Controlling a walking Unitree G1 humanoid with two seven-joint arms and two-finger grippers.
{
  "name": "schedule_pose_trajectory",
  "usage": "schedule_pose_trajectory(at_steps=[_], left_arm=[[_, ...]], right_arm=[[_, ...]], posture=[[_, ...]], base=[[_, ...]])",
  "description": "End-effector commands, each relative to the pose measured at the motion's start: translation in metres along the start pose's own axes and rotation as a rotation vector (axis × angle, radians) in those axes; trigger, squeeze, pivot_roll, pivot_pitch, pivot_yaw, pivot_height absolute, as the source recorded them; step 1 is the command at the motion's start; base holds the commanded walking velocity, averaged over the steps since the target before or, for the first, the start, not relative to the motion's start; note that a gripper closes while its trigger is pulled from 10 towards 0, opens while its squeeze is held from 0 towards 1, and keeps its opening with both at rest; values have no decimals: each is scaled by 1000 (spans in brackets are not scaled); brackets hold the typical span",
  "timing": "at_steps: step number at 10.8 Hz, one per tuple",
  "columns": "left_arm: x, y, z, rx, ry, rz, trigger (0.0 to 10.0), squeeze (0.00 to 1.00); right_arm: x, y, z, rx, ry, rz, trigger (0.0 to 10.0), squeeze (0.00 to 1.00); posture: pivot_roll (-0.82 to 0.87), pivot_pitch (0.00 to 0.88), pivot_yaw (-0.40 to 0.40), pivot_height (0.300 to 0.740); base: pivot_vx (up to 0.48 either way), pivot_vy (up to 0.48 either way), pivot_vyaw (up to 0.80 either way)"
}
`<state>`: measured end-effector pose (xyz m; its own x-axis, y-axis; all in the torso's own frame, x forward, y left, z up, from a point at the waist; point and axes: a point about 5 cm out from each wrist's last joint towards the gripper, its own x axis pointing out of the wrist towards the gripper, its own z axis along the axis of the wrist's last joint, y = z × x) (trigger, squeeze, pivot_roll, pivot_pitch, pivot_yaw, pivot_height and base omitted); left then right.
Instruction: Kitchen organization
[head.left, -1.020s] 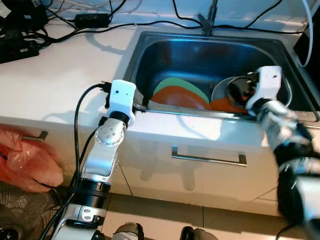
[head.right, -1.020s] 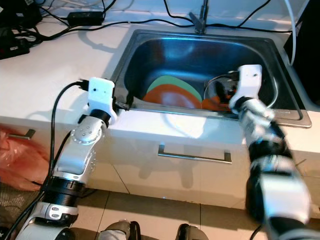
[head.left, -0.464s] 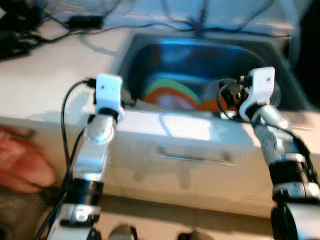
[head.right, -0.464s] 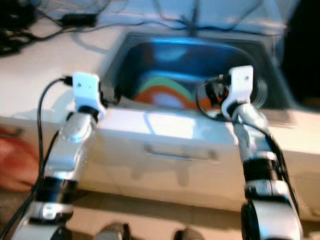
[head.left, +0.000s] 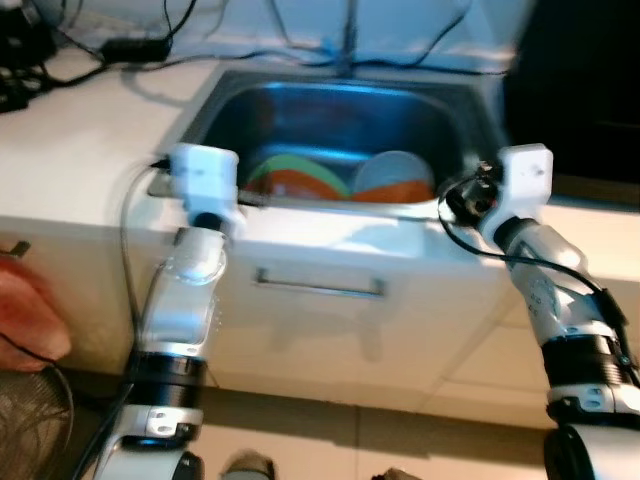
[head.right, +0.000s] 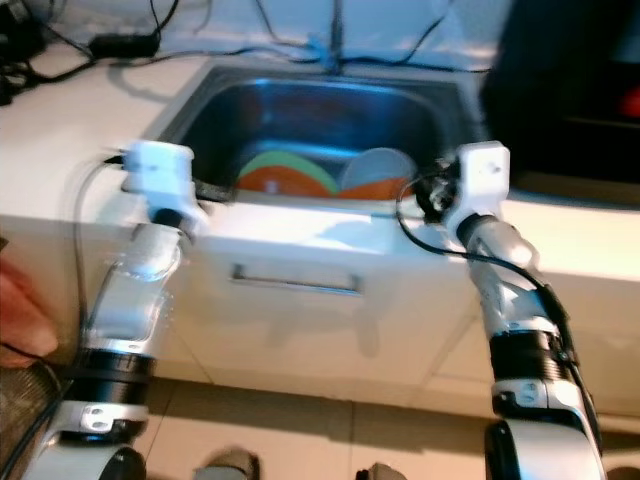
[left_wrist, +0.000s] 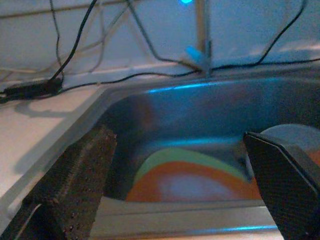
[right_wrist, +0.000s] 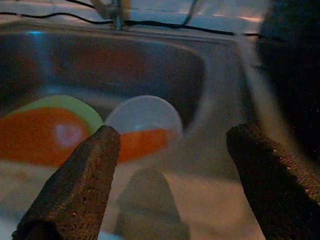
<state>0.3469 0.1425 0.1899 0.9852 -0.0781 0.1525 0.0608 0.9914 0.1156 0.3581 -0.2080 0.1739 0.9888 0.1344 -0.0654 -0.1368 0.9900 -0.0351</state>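
bench (head.left: 70, 160): white, black cables (head.left: 120, 45) along its back | cabinet front: white drawer with metal handle (head.left: 320, 285) | floor (head.left: 330, 440): beige tiles | wall (left_wrist: 150, 25): pale, bluish light | right: large dark object (head.left: 585, 90)

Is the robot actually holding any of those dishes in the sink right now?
No, nothing is held. The left gripper and right gripper are both open and empty, at the front of the steel sink, short of the orange plate and white bowl.

A pale kitchen counter (head.left: 70, 160) holds a steel sink (head.left: 335, 100) containing an orange plate (head.left: 300, 183), a green plate (head.left: 290, 163) behind it, and a whitish bowl (head.left: 395, 170) (black cables (head.left: 120, 45) trail along the counter's back).
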Motion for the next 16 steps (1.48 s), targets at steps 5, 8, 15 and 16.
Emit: schedule_pose_trajectory(at_steps=[5, 8, 15, 16], left_arm=[[10, 29, 6, -2, 13, 120, 10000, 0], [11, 26, 6, -21, 6, 106, 10000, 0], [8, 26, -2, -32, 32, 81, 10000, 0], [7, 23, -2, -37, 31, 65, 10000, 0]], right_arm=[[0, 10, 5, 5, 1, 27, 10000, 0], [-1, 11, 4, 9, 6, 28, 10000, 0], [-1, 20, 1, 24, 8, 57, 10000, 0], [-1, 24, 0, 33, 6, 77, 10000, 0]], posture=[[25, 66, 0, 740], [22, 67, 2, 740], [21, 66, 5, 740], [21, 62, 4, 740]], base=[[-98, 0, 0], [-90, 0, 0], [-35, 0, 0], [0, 0, 0]])
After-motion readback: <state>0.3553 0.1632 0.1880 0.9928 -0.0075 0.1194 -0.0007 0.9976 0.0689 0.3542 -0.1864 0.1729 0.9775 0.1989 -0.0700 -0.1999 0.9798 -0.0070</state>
